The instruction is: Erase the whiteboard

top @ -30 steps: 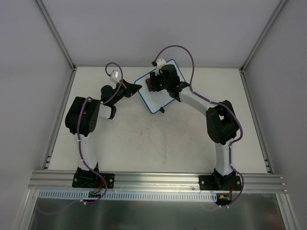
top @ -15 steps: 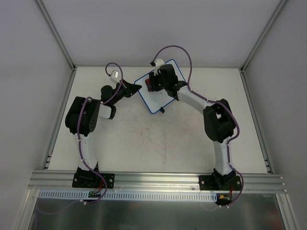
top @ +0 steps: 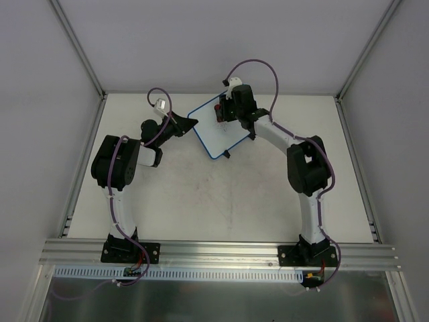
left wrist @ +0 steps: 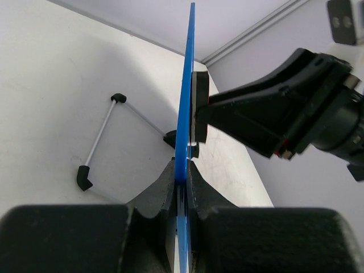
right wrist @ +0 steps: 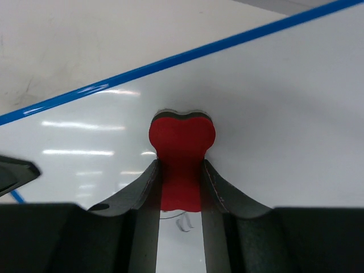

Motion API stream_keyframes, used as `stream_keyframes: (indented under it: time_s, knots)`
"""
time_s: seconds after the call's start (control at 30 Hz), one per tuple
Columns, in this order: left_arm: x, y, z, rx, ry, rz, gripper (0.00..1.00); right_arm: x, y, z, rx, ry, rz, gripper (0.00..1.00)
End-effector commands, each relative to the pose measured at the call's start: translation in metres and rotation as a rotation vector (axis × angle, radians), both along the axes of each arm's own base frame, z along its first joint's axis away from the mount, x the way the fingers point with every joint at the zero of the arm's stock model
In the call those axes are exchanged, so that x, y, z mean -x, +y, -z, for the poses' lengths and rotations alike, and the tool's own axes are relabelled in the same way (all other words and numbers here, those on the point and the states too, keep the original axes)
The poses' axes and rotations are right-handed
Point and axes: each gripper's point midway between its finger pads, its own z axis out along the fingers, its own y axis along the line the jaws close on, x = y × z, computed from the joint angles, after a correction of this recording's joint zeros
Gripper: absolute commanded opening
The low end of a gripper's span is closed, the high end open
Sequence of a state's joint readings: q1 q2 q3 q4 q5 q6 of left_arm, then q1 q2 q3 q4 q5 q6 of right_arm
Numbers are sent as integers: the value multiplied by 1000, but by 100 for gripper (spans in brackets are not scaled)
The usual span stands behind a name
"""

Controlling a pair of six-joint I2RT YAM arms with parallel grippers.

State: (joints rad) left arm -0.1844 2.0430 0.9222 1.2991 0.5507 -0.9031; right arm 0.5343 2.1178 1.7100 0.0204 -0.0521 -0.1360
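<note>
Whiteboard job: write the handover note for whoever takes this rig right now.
Left pincer: shut on the whiteboard rim, steadying it.
Right pincer: shut on the red eraser, its tip on the board near the far edge.
Not done: a doodle still shows on the board surface in view.
Left: wipe the doodle and the patch hidden under the right arm, check them, then release both.

Left arm [top: 115, 201] and right arm [top: 310, 218]: white links, black joints. Purple cables [top: 253, 62] are looped behind the black, curved fingers [right wrist: 142, 190].
</note>
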Motion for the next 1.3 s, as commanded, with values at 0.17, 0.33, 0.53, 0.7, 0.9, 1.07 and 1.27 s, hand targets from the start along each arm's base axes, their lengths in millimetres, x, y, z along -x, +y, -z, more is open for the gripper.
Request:
stream_keyframes:
  time_s: [0.17, 0.33, 0.53, 0.7, 0.9, 1.07, 1.27]
  knots:
    - [18, -16, -31, -16, -183, 81, 0, -40, -76, 30, -84, 143, 191, 0]
    - [19, -17, -29, -19, -181, 82, 0, -39, -75, 34, -111, 168, 184, 0]
    - [19, -16, -31, -17, -183, 79, 0, -34, -66, 32, -132, 176, 142, 0]
    - [18, -17, -31, -17, -183, 80, 0, -14, -41, 24, -101, 143, 72, 0]
    - [18, -18, -32, -17, -183, 84, 0, 23, 15, 3, -82, 75, -56, 0]
    - [18, -18, -32, -20, -171, 74, 0, 52, 54, 4, -75, 72, -146, 0]
    - [18, -19, -38, -34, -182, 78, 0, 68, 71, 16, -58, 82, -192, 0]
